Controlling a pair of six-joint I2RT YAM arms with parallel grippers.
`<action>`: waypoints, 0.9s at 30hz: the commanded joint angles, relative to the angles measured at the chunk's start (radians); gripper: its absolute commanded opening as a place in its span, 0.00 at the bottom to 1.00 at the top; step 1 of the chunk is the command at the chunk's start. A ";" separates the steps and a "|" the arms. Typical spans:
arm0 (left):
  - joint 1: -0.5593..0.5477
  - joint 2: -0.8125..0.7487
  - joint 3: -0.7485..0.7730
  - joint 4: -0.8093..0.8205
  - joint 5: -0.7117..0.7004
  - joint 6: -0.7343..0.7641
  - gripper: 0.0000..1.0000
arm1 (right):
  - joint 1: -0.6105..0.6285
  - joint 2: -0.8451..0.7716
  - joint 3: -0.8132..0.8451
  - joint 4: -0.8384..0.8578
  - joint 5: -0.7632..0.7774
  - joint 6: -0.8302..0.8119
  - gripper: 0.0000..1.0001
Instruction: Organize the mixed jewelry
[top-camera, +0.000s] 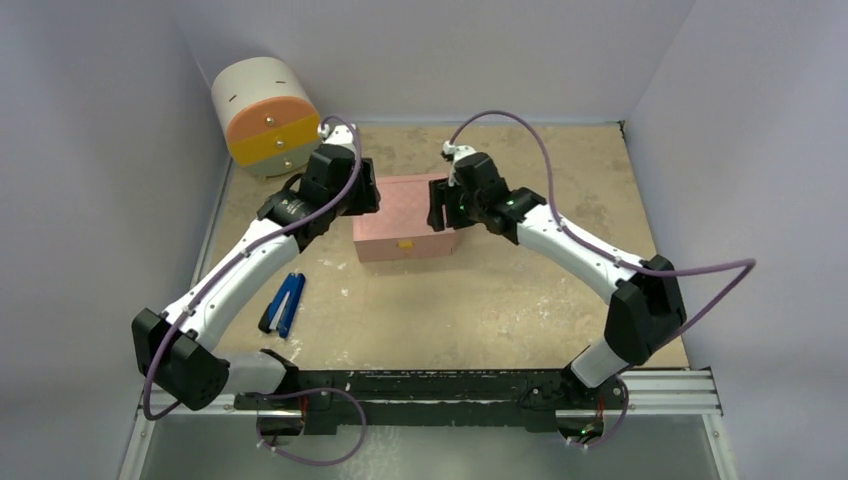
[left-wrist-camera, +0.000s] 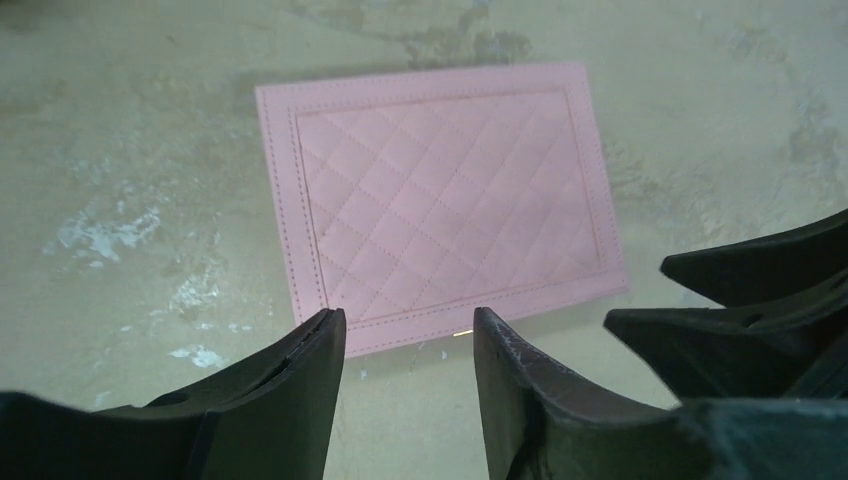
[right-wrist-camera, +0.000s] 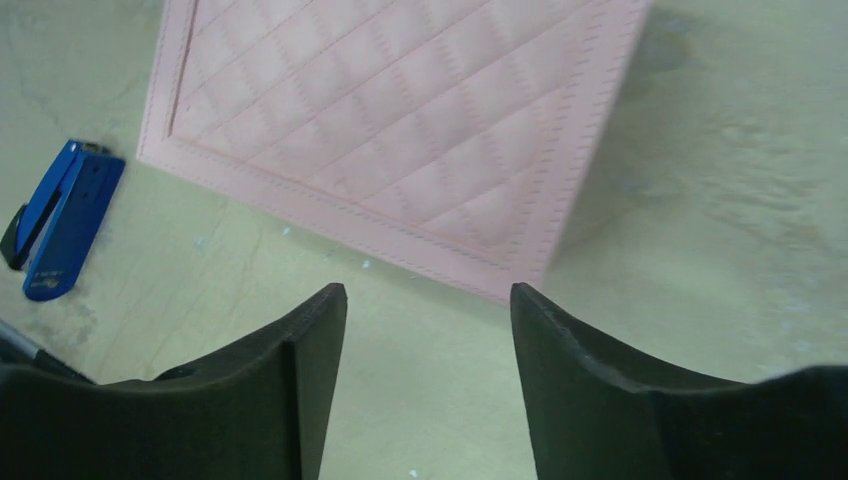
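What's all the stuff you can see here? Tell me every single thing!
Pink quilted box: one, pink, closed, table's middle.
Blue-handled tool: one, blue and black, on the table's left.
Round drawer chest: one, white with orange and yellow drawers, back left corner.
Table: one, sandy brown.
Jewelry: none showing.
Purple cables: two, along the arms.
Robot arms: two, white and black, left arm and right arm.
Left hand: one, black, open, left of box.
Right hand: one, black, open, right of box.
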 joint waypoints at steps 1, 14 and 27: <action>0.008 -0.041 0.088 -0.047 -0.102 0.082 0.54 | -0.095 -0.080 0.015 -0.037 0.046 -0.036 0.67; 0.191 -0.024 -0.002 0.058 -0.011 0.098 0.76 | -0.377 -0.360 -0.203 -0.048 0.040 -0.028 0.99; 0.192 -0.280 -0.253 0.162 0.049 0.030 0.75 | -0.377 -0.793 -0.489 -0.057 0.169 0.099 0.99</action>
